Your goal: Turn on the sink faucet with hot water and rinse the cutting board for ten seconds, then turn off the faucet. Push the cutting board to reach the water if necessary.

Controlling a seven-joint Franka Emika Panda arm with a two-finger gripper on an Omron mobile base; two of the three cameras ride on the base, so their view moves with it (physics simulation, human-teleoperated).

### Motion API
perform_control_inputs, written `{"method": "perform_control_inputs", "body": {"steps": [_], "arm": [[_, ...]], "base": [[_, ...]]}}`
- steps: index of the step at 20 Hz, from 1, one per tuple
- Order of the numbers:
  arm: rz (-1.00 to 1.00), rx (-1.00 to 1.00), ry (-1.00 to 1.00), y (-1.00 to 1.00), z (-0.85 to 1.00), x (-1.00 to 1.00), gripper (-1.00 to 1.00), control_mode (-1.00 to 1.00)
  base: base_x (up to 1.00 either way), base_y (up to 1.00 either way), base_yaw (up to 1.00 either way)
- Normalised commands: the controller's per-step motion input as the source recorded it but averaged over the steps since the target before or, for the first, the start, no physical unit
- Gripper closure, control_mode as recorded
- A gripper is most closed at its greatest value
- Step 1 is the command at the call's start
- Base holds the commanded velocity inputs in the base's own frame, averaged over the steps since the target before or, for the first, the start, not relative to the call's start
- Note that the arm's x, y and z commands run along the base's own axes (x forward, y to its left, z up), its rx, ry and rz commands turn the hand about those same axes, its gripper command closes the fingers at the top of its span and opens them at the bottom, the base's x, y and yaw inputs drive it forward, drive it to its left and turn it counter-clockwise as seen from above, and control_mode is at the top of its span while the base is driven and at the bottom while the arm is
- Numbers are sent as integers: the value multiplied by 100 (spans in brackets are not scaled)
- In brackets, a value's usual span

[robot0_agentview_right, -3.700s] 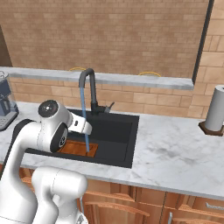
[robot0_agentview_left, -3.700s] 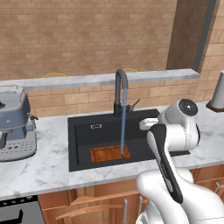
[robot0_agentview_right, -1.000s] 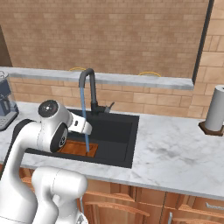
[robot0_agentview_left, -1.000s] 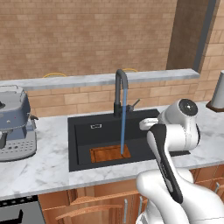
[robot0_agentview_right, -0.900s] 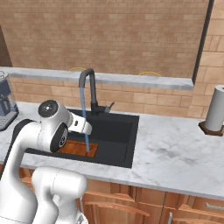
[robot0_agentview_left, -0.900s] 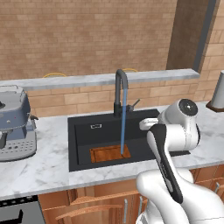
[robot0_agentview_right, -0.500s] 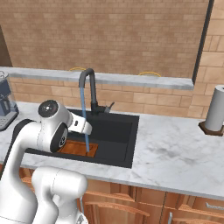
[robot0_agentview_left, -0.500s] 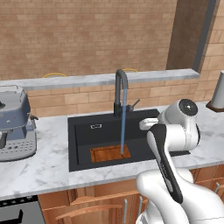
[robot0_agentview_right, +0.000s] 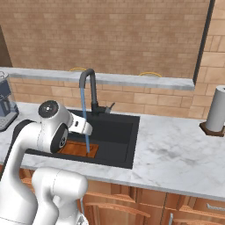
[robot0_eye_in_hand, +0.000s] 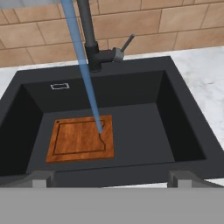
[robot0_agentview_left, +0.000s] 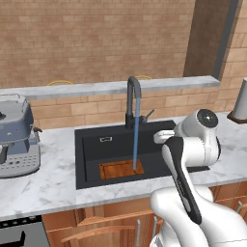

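The black sink (robot0_eye_in_hand: 144,127) (robot0_agentview_left: 91,144) (robot0_agentview_right: 118,136) holds the reddish-brown cutting board (robot0_eye_in_hand: 81,138) (robot0_agentview_left: 120,169) (robot0_agentview_right: 74,149) flat on its floor, toward the front left. From the dark gooseneck sink faucet (robot0_eye_in_hand: 87,35) (robot0_agentview_left: 132,101) (robot0_agentview_right: 88,88) a thin blue stream of water (robot0_eye_in_hand: 85,78) (robot0_agentview_left: 136,135) (robot0_agentview_right: 85,123) falls onto the board's right part. The side lever (robot0_eye_in_hand: 127,43) (robot0_agentview_left: 148,115) is tilted up to the right. My gripper (robot0_eye_in_hand: 112,178) hangs open above the basin's front edge, holding nothing and apart from board and tap.
A grey coffee machine (robot0_agentview_left: 14,135) (robot0_agentview_right: 4,101) stands on the marble left of the sink. A paper towel roll (robot0_agentview_right: 215,114) (robot0_agentview_left: 240,101) stands at the far right. A brick wall with a ledge (robot0_agentview_left: 96,89) runs behind the counter.
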Motion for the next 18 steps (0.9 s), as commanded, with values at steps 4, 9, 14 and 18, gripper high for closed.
{"method": "perform_control_inputs", "body": {"steps": [4,9,14,18], "arm": [[0,0,0,0,0,0,-100,-100],[0,0,0,0,0,0,-100,-100],[0,0,0,0,0,0,-100,-100],[0,0,0,0,0,0,-100,-100]], "base": [[0,0,0],[0,0,0],[0,0,0],[0,0,0]]}}
